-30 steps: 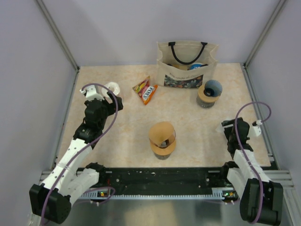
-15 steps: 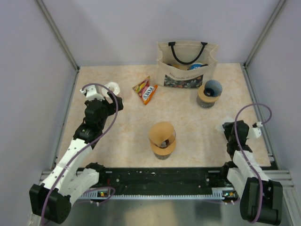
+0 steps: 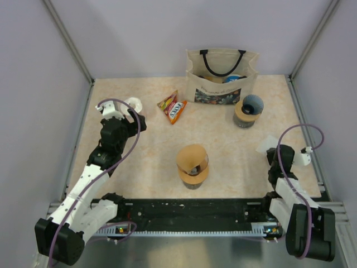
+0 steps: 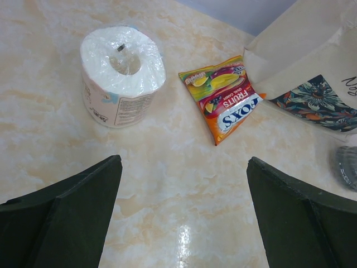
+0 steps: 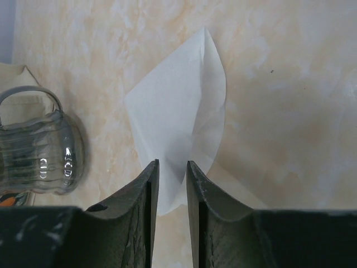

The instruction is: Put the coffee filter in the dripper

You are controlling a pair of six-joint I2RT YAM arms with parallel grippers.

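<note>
Since a second ago, the right gripper has drawn slightly back toward its base and its jaws have narrowed to a slim gap; we note that the near edge of the coffee filter sits between them, but whether the fingers already pinch the paper we cannot tell. We find the filter lying flat on the table at the right side, directly ahead of this gripper; its long axis runs away from the jaws, the rounded far tip leaning a little to the right in the wrist view. We take the brown cone at the table's middle to be the dripper (a judgement, since its inside is not visible); it stands well apart from the filter, to the left of the right gripper, so the carry must go leftward. The right arm is folded low and close to its base, wrist pitched down at the table; it is clearly the nearer arm. The left gripper hangs fully spread at the far left, holding nothing.
</note>
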